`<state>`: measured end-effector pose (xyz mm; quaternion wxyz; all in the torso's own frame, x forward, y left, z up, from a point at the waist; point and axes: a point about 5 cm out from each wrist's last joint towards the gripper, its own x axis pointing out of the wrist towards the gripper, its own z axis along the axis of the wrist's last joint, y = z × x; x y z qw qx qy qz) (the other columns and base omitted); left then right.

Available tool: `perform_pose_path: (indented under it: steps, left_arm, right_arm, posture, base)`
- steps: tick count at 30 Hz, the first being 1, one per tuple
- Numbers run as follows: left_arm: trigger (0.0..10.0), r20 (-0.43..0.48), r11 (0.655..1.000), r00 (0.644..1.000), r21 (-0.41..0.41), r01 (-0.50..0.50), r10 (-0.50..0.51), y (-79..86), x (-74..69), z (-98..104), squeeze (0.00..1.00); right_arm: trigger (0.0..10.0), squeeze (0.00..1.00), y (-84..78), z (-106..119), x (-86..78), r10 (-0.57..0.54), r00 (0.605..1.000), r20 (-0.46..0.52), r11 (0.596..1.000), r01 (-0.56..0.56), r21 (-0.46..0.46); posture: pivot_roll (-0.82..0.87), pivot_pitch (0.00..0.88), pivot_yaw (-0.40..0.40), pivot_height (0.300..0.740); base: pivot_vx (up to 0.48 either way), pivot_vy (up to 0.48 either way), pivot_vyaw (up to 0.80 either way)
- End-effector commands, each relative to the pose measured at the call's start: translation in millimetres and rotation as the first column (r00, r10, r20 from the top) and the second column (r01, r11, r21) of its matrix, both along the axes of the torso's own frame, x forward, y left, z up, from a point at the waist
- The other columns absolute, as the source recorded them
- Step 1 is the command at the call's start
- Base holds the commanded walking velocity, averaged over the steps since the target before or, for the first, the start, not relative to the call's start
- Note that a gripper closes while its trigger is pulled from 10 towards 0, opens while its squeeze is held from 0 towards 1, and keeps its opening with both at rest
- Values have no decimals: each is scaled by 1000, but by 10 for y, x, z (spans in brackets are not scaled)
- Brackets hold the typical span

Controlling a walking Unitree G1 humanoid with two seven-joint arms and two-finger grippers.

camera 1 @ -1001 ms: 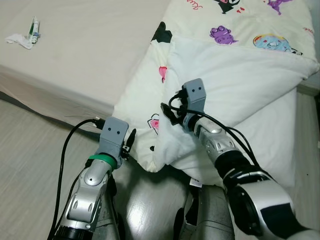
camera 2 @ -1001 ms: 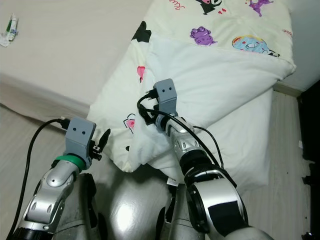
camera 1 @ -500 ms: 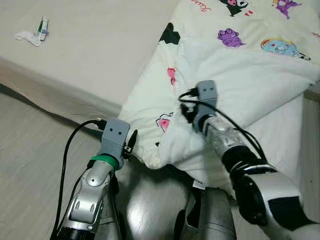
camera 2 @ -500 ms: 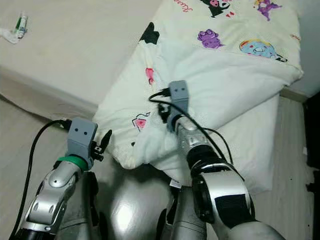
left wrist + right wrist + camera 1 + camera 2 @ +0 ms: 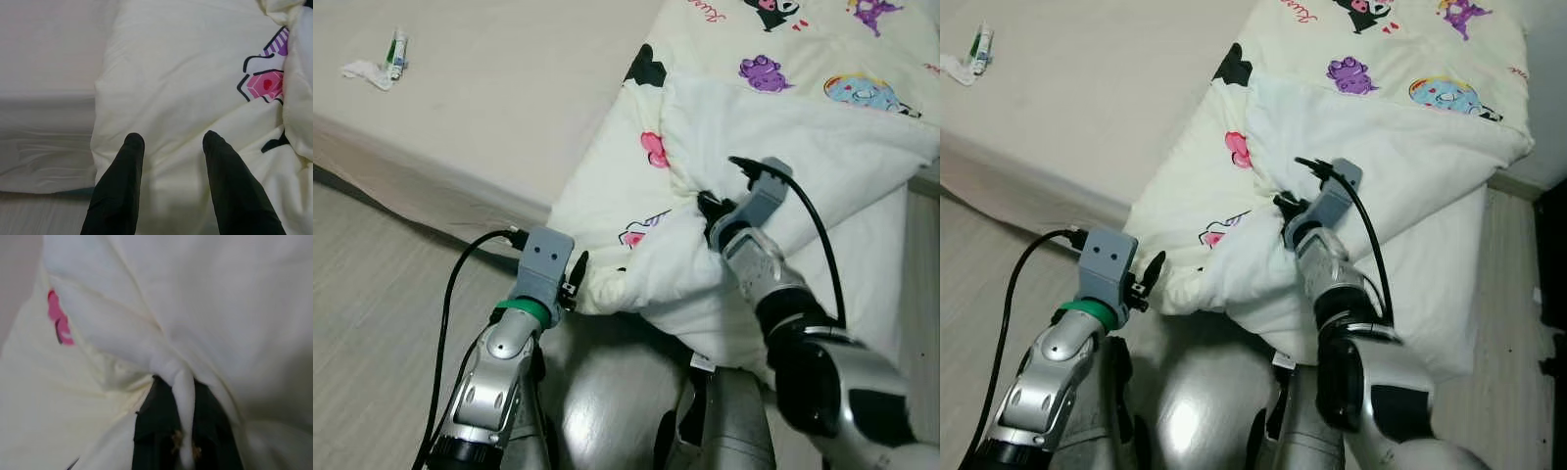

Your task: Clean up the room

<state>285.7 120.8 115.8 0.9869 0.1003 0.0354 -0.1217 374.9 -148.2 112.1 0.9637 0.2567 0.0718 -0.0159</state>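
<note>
Quilt (image 5: 783, 147) with cartoon prints lies across the bed (image 5: 489, 108), its lower end spilling over the bed's near edge toward the floor (image 5: 372, 294). Right gripper (image 5: 707, 208) is clenched on a bunched fold of the quilt's white underside, just past the bed's near edge; in the right wrist view a twisted rope of white cloth runs between its two black fingers (image 5: 156, 426), and the fabric is drawn into creases around the pinch. Left gripper (image 5: 173, 139) is released, its fingers (image 5: 128, 166) spread apart and pointing at the cream top side of the quilt near its hanging corner, close to the cloth; whether the tips touch it cannot be told. A pink and black print (image 5: 264, 81) sits on the quilt just beyond that gripper. Far off, near the bed's far left corner, a small tube (image 5: 397, 51) rests beside a crumpled tissue (image 5: 367, 72)
</note>
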Motion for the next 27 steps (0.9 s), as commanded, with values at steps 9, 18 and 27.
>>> perform_pose_path:
  steps: [9,18,27]
  left_arm:
    - [10000,-31,1000,999,-4,30,-30,-56,-17,-84,0]
    - [10000,-39,999,998,-9,52,-52,-103,-1,-110,0]
    - [10000,-33,998,997,-4,68,-68,-121,56,-93,0]
  right_arm:
    - [0,0,-469,-564,-1126,-218,976,-11,876,191,-442]
    - [0,0,-1167,-868,-1722,-622,775,-114,712,498,-495]
    - [4824,0,-1008,-1167,-1936,-652,649,-393,753,614,-235]
  posture:
    - [88,176,-32,466]
    - [52,178,-31,466]
    - [37,169,-16,466]
  base:
    - [0,0,0]
    - [0,0,0]
    - [0,0,0]
